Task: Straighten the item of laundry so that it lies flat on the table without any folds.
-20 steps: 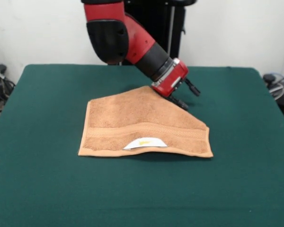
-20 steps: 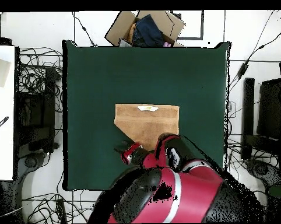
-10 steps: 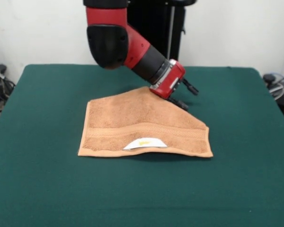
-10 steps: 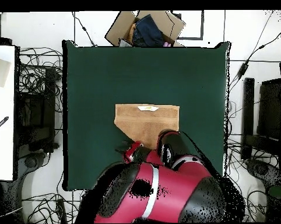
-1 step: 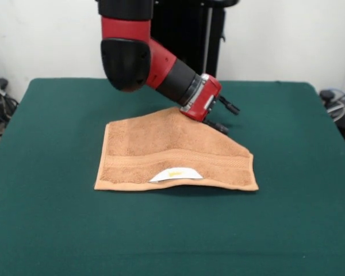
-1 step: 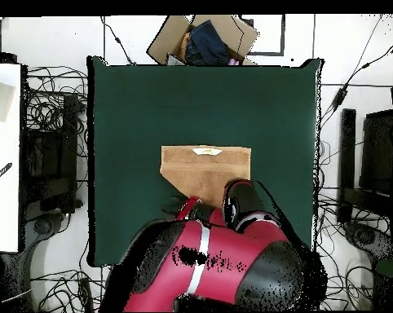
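Front view shows the arm slanting down from the upper left, its gripper (image 5: 223,117) with black fingers spread at the towel's (image 5: 172,152) folded far corner; the towel lies mid-table (image 5: 46,230), label (image 5: 175,173) near. Overhead view shows the gripper beside the towel, and a cardboard box (image 6: 204,38) beyond the table.

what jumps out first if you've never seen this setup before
The big red and black arm dominates, reaching down from the top of the front view with its gripper open beside the far diagonal edge of the towel. The orange-tan towel lies mid-table with one corner folded in, its white label at the near edge. It stands out sharply against the dark green table.
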Action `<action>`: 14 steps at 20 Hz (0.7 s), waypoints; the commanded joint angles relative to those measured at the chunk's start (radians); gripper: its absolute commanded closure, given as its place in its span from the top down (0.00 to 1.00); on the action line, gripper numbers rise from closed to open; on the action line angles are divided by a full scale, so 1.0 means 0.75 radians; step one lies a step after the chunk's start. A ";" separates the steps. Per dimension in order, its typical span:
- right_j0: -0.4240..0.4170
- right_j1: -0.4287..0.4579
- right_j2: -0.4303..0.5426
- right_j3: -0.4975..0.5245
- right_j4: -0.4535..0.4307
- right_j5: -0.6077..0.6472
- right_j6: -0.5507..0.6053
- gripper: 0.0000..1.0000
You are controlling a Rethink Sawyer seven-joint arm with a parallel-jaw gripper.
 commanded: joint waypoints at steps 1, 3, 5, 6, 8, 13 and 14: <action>0.070 0.206 -0.008 -0.345 0.045 0.396 0.436 1.00; 0.081 0.212 -0.026 -0.353 0.058 0.387 0.437 1.00; 0.090 0.217 -0.042 -0.357 0.076 0.378 0.435 1.00; 0.094 0.219 -0.050 -0.357 0.086 0.375 0.434 1.00; 0.106 0.221 -0.067 -0.357 0.102 0.371 0.428 1.00; 0.141 0.234 -0.116 -0.380 0.132 0.366 0.421 1.00; 0.149 0.241 -0.128 -0.389 0.137 0.363 0.422 1.00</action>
